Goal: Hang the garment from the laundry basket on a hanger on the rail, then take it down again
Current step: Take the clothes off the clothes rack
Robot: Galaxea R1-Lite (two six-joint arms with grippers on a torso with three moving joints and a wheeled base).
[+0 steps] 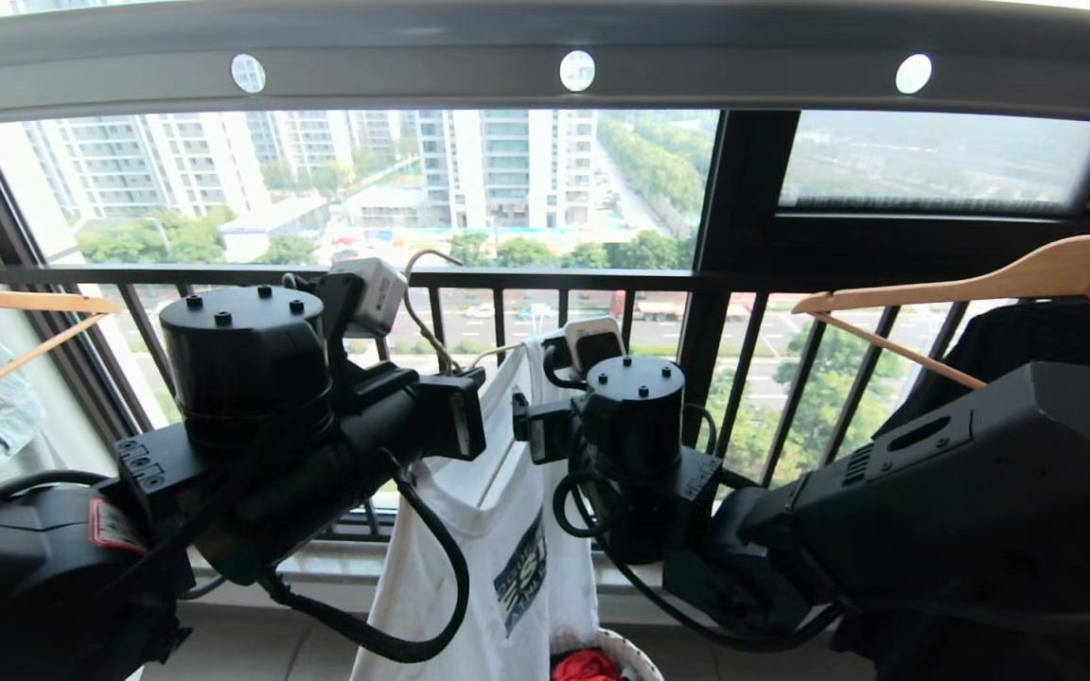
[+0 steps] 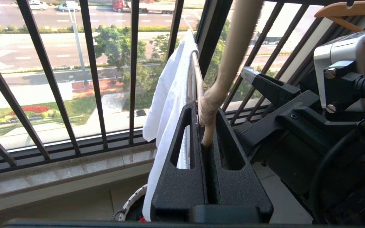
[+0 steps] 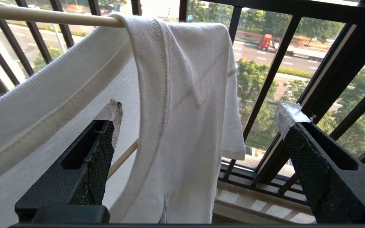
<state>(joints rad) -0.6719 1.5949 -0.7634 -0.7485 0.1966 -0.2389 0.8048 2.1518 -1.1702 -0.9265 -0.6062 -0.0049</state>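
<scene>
Cotton, soft and limp: the garment (image 1: 498,530) drooped at six o'clock in the head view, between both arms, draped over the hanger (image 2: 223,69) above the laundry basket (image 1: 635,657). The left gripper (image 2: 208,126) was clamped tight on the hanger's twisted neck. The right gripper (image 3: 198,126) stood spread wide, holding nothing, the shoulder fold between its fingers. Light and floppy, I'd judge; best pinched at the ribbed collar. The rail (image 1: 696,57) ran at twelve o'clock.

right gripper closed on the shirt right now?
No: in the right wrist view the right gripper stands wide open, its fingers either side of the white T-shirt draped on the hanger.
</scene>
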